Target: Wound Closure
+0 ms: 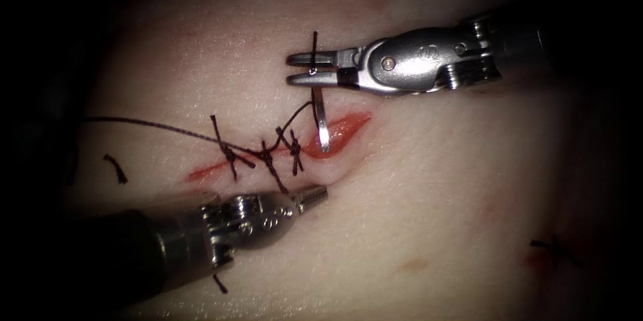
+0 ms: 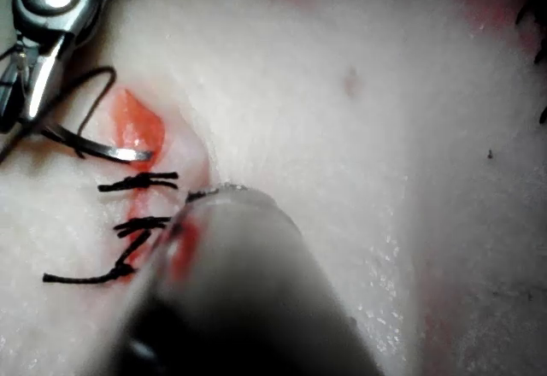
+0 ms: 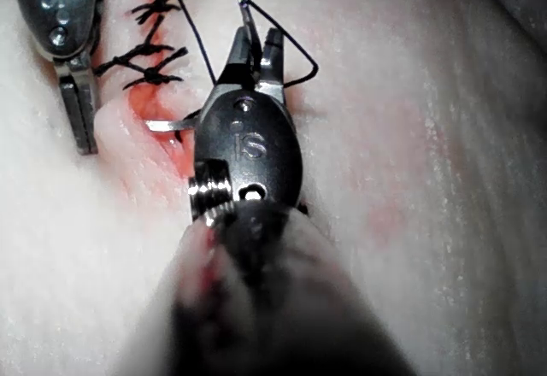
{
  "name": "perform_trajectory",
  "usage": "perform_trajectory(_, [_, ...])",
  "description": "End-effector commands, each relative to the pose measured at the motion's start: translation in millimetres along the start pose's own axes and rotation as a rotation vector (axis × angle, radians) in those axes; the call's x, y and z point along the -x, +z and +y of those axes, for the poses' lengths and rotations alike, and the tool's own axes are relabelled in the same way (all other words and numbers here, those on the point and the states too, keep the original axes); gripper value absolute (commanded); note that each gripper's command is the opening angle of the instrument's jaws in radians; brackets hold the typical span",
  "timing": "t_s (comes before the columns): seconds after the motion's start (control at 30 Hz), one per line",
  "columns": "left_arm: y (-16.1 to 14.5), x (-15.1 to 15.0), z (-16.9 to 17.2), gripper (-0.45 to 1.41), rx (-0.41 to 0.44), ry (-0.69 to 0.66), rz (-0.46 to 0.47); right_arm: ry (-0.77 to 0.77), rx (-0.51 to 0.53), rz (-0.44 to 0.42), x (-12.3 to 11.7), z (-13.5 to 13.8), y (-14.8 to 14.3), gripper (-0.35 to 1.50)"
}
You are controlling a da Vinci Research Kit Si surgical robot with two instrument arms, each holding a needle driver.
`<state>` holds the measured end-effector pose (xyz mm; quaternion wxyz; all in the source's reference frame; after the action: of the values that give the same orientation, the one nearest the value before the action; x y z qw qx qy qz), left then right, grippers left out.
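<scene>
Here, the right tool (image 1: 301, 70) grips the needle (image 1: 323, 126) near its tail above the open cut (image 1: 335, 135), tip in the tissue (image 1: 435, 180), while the left tool (image 1: 315, 195), jaws closed and empty, presses the near lip.

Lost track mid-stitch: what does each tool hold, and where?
Right pincer grips the needle near its thread end; the point dips into the open cut. Left pincer presses shut against the tissue, holding nothing I can see.

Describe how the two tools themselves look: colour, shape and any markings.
Both are shiny silver metal heads with round pins and screws on dark shafts. The right arm's tool has two slim straight jaws and a stamped mark on its rounded body. The left arm's tool has a similar jointed head.
</scene>
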<state>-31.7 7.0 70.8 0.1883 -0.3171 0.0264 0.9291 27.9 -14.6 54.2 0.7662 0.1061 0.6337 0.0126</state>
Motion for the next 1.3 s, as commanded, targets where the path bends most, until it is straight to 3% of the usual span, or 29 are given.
perform_trajectory(0.03, [0.7,-0.1,0.0,-0.11,0.000,0.000,0.001,0.013,-0.002,0.001,0.3,-0.3,0.8,-0.35])
perform_trajectory(0.3, [0.7,0.0,-0.2,-0.11,0.002,0.001,0.002,0.223,-0.055,-0.001,0.5,-1.2,0.9,-0.35])
perform_trajectory(0.57, [0.6,0.3,-0.6,-0.11,0.005,0.002,0.003,0.309,-0.083,0.006,1.2,-4.0,0.5,-0.35])
perform_trajectory(0.9, [0.4,0.6,-1.0,-0.13,0.008,0.004,0.005,0.428,-0.135,0.015,-0.3,-7.4,-0.7,-0.35])
perform_trajectory(1.3, [0.3,1.0,-1.5,-0.13,0.011,0.007,0.006,0.565,-0.176,0.001,0.6,-10.6,-0.6,-0.35])
